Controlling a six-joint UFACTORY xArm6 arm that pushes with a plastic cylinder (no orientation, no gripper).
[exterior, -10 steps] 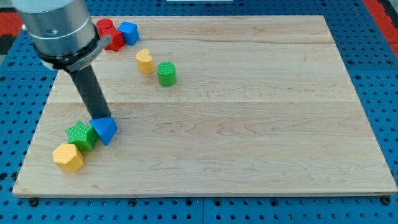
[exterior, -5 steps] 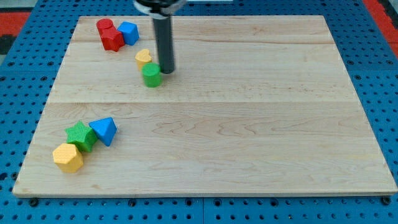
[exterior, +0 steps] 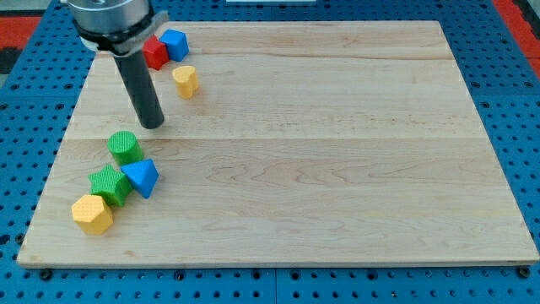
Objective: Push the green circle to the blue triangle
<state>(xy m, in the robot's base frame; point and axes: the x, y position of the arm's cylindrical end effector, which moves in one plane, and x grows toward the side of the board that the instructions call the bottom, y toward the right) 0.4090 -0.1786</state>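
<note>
Green circle block point(exterior: 124, 147) has slid down beside the blue triangle block point(exterior: 142, 176), at its 11 o'clock. My tip point(exterior: 153, 126), no gripper, sits at its 1 o'clock; overshooting could scatter the green star block point(exterior: 108, 184).

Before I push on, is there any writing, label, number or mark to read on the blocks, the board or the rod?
None: no readable text anywhere.
The green circle, blue triangle, wooden board and rod above my tip all show plain surfaces.
</note>
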